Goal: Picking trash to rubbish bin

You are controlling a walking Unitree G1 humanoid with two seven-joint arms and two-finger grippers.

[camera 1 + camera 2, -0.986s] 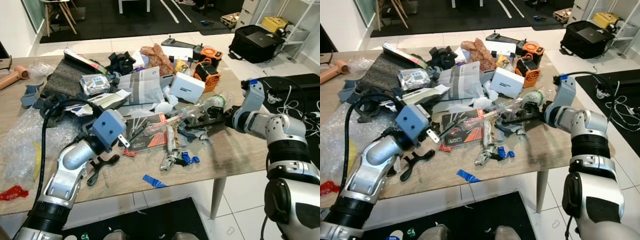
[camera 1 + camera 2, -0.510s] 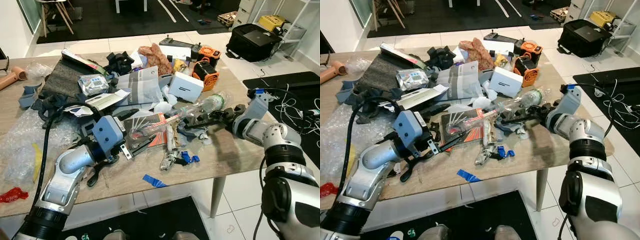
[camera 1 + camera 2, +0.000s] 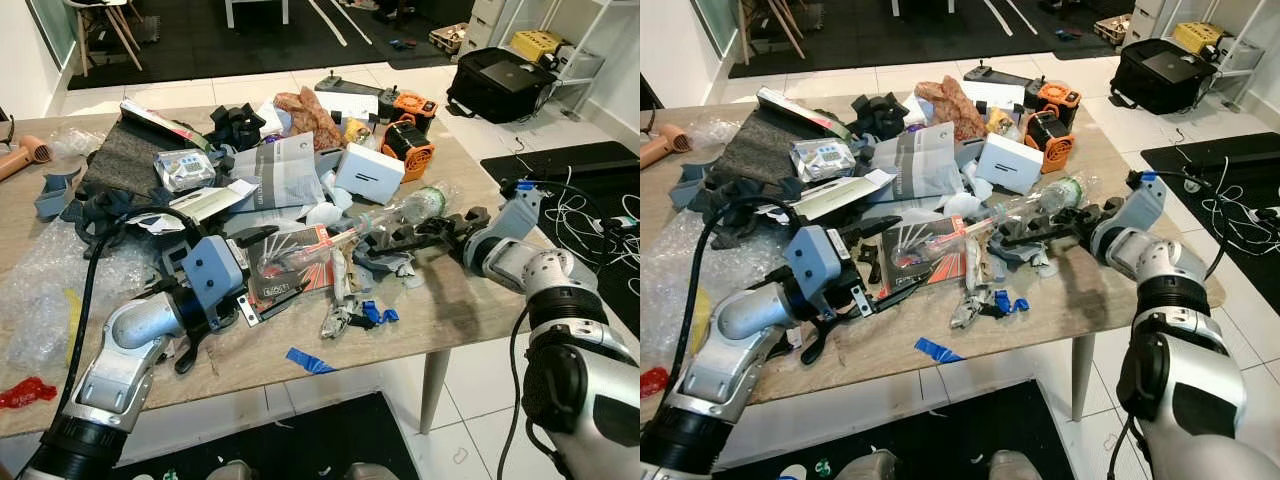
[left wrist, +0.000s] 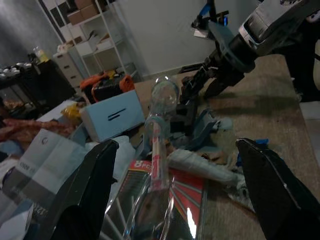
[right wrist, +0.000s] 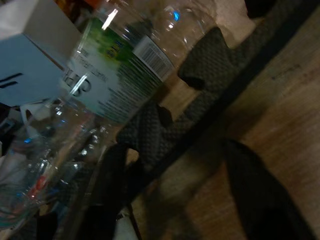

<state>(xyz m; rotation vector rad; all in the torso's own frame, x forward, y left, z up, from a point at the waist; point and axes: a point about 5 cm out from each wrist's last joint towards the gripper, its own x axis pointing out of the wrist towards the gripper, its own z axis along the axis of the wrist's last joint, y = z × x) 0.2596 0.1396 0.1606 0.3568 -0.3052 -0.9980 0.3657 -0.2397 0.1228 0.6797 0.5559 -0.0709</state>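
Tons of trash left on the table, no bin anywhere, so basically at the start. Left gripper spread wide over the red packet. Right gripper open beside the clear bottle, gripping nothing yet.

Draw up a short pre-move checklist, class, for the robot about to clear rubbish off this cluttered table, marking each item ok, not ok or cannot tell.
1. Left gripper open: ok, fingers spread.
2. Left gripper lined up on the red printed packet: ok.
3. Right gripper beside the clear plastic bottle with green label: ok.
4. Right gripper holding anything: cannot tell.
5. Rubbish bin located: not ok.
6. Wooden table edge away from both targets: ok.
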